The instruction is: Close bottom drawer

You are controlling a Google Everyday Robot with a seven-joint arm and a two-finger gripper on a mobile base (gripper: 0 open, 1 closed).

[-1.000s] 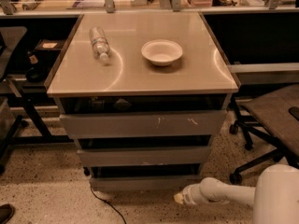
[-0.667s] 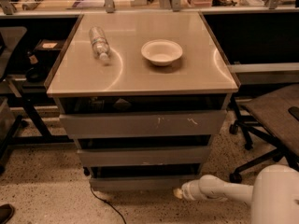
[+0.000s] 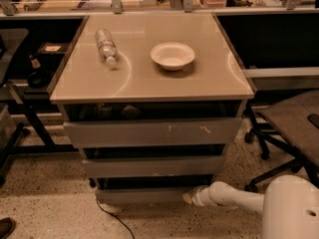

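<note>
The white arm [image 3: 234, 195] comes in low from the lower right corner and reaches to the left, almost level with the floor [image 3: 45, 203]. At its end the gripper [image 3: 188, 198] is at the right end of the bottom drawer [image 3: 142, 195], touching or almost touching its grey front. If the gripper is wide or narrow, I cannot tell.

The bottom drawer is the lowest and narrowest of three grey fronts, just above the floor, with a dark gap over it. Above it are the middle drawer [image 3: 152, 166] and the top drawer [image 3: 152, 132], which has white scratches.

On the beige cabinet top [image 3: 149, 83] a clear plastic bottle [image 3: 105, 45] lies on its side at the left, and a white bowl [image 3: 172, 55] stands upright near the middle, apart from it.

The floor is speckled. A black cable [image 3: 112, 218] runs on it under the cabinet. An office chair [image 3: 294, 128] stands at the right.
</note>
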